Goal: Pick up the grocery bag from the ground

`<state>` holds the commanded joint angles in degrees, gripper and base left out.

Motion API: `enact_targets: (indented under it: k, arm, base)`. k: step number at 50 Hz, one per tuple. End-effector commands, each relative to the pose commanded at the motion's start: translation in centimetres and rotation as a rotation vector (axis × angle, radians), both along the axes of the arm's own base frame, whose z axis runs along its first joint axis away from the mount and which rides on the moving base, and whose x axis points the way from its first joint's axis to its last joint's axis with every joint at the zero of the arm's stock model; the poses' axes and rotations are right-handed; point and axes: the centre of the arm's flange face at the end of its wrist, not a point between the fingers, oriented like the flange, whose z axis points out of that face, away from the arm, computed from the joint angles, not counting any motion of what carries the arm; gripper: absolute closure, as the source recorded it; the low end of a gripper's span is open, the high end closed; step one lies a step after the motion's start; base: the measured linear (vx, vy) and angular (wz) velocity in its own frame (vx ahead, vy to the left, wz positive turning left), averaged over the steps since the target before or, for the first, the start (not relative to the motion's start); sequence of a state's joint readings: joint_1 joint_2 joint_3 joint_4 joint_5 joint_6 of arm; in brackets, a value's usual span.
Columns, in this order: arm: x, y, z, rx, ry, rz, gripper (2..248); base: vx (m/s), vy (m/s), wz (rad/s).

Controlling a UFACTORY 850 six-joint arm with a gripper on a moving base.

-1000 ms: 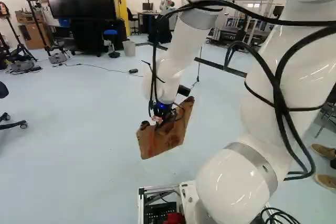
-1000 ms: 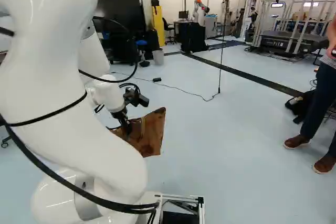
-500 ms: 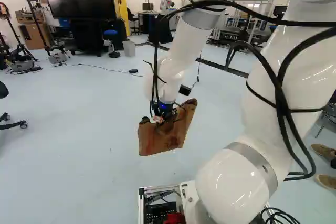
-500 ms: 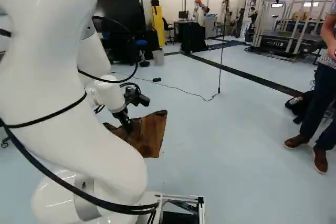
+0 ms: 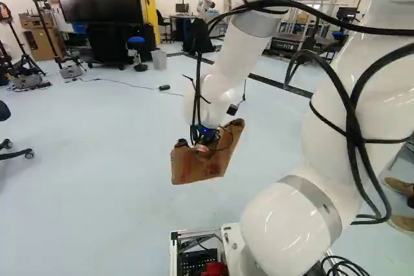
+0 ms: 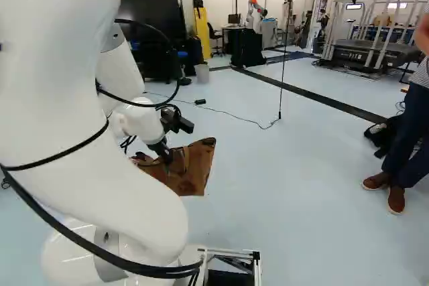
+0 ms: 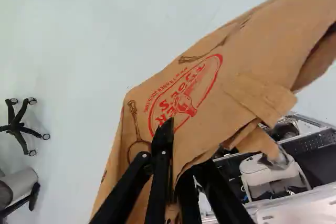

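Observation:
My gripper point(image 5: 204, 145) hangs at the end of the arm near the middle of the left base view, fingers pointing down into the upper part of the brown paper grocery bag point(image 5: 198, 167). In the right base view the bag point(image 6: 193, 171) spreads to both sides of the fingers and appears to hang above the floor. The wrist view shows the gripper point(image 7: 173, 182) shut on the crumpled paper of the bag point(image 7: 252, 72), which has red print. Folds hide part of one finger.
Part of my base point(image 7: 283, 203) lies beyond the bag's torn edge in the wrist view. A wheeled chair point(image 5: 16, 150) stands at the left. A person's shoes point(image 6: 387, 189) are at the right. Another robot point(image 6: 255, 13) is far back.
My arm has moved a little forward and up, and the bag has moved with the gripper, its lower edge now higher in the left base view. The base has not moved.

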<state>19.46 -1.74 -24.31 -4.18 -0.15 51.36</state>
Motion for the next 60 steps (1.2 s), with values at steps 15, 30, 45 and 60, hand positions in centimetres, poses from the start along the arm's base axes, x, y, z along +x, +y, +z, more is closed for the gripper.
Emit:
enact_targets:
  k: [15, 30, 45, 60]
  arm:
    - [-0.3, -1.4, 0.3, -0.002, -0.104, 0.049, 229]
    - [-0.7, -3.2, 0.7, -0.024, -0.238, 0.105, 229]
    - [-1.5, -5.4, 1.2, -0.079, -0.401, 0.162, 229]
    - [-2.5, -7.3, 1.8, -0.159, -0.551, 0.206, 229]
  base:
    - [0.000, 0.000, 0.000]
    - [0.000, 0.000, 0.000]
    - [0.000, 0.000, 0.000]
    - [0.000, 0.000, 0.000]
